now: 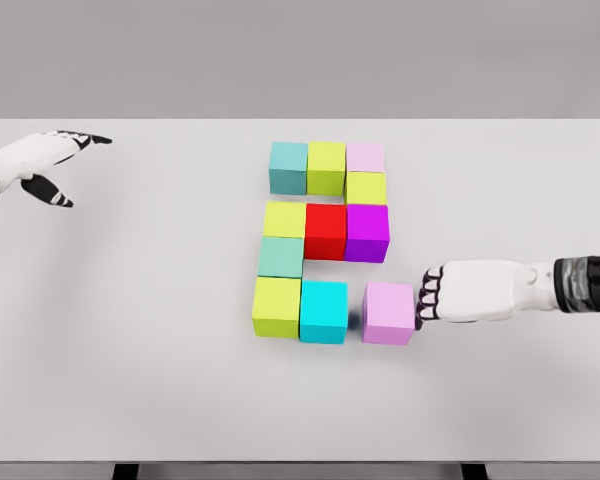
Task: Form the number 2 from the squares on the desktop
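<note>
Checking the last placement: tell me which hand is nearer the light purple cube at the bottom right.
Right. The right hand has its fingertips at the light purple cube's right side; the left hand is far off at the table's upper left.

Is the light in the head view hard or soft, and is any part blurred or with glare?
In the head view the light is soft and even: the cubes throw only faint shadows, darkest in the gap beside the pale purple cube. The table shows no glare. The picture is slightly soft overall, and the edges of the right hand and left hand look a little blurred.
</note>
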Robot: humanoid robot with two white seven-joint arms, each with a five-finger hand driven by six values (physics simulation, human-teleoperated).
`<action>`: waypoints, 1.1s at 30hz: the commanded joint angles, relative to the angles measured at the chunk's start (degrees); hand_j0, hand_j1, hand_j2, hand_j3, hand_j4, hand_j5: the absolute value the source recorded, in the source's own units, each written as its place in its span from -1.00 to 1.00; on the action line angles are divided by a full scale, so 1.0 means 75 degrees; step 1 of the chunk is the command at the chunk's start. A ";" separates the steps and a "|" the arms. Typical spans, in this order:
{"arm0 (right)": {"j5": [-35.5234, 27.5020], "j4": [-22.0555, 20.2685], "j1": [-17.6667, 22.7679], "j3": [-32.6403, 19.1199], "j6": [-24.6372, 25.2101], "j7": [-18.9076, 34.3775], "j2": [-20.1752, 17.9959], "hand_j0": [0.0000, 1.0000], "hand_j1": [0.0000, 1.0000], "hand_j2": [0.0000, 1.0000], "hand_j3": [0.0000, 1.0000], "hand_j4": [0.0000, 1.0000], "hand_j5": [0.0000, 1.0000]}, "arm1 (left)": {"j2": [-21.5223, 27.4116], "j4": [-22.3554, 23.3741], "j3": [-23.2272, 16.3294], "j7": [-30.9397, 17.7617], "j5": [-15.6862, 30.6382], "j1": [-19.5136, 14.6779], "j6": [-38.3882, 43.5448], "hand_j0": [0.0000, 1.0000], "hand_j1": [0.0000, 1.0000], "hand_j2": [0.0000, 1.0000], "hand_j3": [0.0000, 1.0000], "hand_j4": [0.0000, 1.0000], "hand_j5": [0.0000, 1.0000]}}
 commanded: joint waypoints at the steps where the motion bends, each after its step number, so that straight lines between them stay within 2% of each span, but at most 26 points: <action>1: -0.0035 -0.0031 0.0000 -0.0003 0.0005 -0.0001 0.0009 0.43 0.43 0.43 0.43 0.43 0.43 | 0.0004 0.0023 0.0070 0.0004 0.0045 0.0000 0.0009 1.00 1.00 1.00 1.00 1.00 1.00; 33: -0.0047 -0.0031 -0.0012 -0.0038 0.0005 -0.0001 0.0279 0.43 0.43 0.43 0.43 0.43 0.43 | 0.0039 0.0105 0.0199 0.0004 0.0045 0.0012 0.0009 1.00 1.00 1.00 1.00 1.00 1.00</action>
